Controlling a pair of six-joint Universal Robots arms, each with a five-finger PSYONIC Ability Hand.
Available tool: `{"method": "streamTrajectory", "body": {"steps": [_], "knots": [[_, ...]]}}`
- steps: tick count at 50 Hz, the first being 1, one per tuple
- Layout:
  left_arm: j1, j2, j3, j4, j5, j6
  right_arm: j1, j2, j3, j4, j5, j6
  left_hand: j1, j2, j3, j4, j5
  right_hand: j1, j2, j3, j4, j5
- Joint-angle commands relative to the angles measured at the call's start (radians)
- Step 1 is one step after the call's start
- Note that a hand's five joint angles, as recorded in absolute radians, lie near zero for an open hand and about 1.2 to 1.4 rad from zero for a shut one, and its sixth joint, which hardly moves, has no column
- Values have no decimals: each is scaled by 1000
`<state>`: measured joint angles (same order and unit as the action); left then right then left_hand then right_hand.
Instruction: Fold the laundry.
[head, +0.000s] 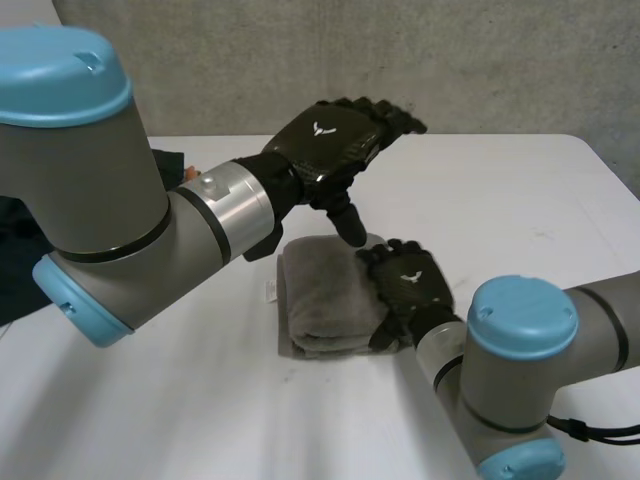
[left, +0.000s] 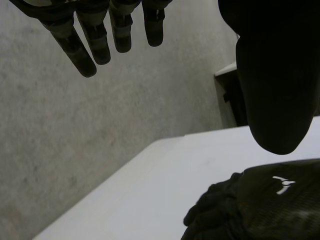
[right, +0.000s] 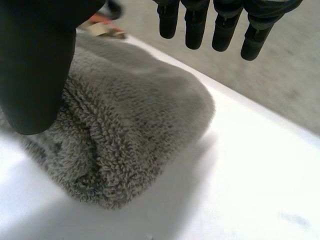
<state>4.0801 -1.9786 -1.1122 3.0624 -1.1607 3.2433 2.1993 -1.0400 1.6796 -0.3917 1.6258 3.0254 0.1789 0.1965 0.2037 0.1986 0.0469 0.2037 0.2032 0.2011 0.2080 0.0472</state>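
A grey towel (head: 325, 295) lies folded into a thick small bundle in the middle of the white table (head: 520, 200). My right hand (head: 410, 285) rests palm down on the bundle's right edge. Its fingers (right: 215, 25) are straight and open above the fluffy towel (right: 130, 120), with its thumb (right: 35, 65) beside the pile. My left hand (head: 330, 140) hovers open in the air above the towel's far side, thumb pointing down. Its fingers (left: 100, 35) are spread straight, and my right hand (left: 265, 205) shows below it.
A dark cloth (head: 15, 250) hangs at the table's left edge, with another dark thing (head: 165, 160) behind my left arm. A concrete wall (head: 400, 50) stands behind the table. Bare tabletop (head: 180, 400) lies in front of the towel and to its right.
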Motion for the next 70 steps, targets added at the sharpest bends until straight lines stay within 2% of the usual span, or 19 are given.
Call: {"method": "streamTrajectory", "body": {"steps": [1,11,20,25,26,27,28,37,40,44,52,53,58,60,67,70], "knots": [[-18,30,2,4,-2,0,-33,-17,0,88,51,220,-4,-22,-29,-24,-47,-29,-29,-27,-33,-47],[-15,32,0,4,-2,-2,-53,55,-11,43,6,335,-4,-22,-29,-24,-47,-29,-29,-27,-33,-47],[-10,35,-1,6,3,-2,-46,106,-47,24,-18,325,-4,-22,-29,-24,-47,6,6,8,1,-13],[-7,34,-3,4,4,-5,-52,153,-96,25,-18,276,-4,-22,-29,-24,-47,507,507,509,503,489],[-6,35,-5,4,4,-5,-56,162,-109,30,-21,264,-4,-22,-29,-24,-47,941,942,944,937,923],[-4,35,-6,4,4,-5,-59,166,-116,31,-23,259,-4,-22,-29,-24,-47,1172,1173,1175,1168,1154],[-4,35,-8,4,4,-5,-62,170,-124,34,-24,256,-4,-22,-29,-24,-47,1192,1193,1195,1188,1174],[8,32,-1,12,10,-5,-180,175,-241,-7,-38,248,-4,-22,-29,-24,-47,1193,1193,1195,1188,1175],[8,32,-1,12,12,-5,-260,224,-354,-41,-34,239,-4,-22,-29,-24,-47,1193,1193,1195,1188,1175],[5,30,-1,12,10,-8,-358,316,-543,-1,-21,218,-4,-22,-29,-24,-47,1193,1193,1195,1188,1175],[0,14,8,12,7,0,-541,601,-1078,200,63,181,-4,-22,-29,-24,-47,1193,1193,1195,1188,1175],[2,12,8,12,7,1,-579,673,-1201,261,69,169,-4,-22,-29,-24,-47,1193,1193,1195,1188,1175],[5,12,6,10,7,1,-665,868,-1544,430,45,136,-4,-22,-29,-24,-47,1193,1193,1195,1188,1175],[6,12,5,10,7,0,-696,899,-1587,451,26,138,-4,-22,-29,-24,-47,1193,1193,1195,1188,1175],[-1,1,5,10,7,-2,-788,897,-1548,402,-15,130,-4,-22,-29,-24,-47,1193,1193,1195,1188,1175],[-9,-6,6,9,7,1,-811,907,-1572,412,-79,113,-4,-22,-29,-24,-47,1193,1193,1195,1188,1175]]}}
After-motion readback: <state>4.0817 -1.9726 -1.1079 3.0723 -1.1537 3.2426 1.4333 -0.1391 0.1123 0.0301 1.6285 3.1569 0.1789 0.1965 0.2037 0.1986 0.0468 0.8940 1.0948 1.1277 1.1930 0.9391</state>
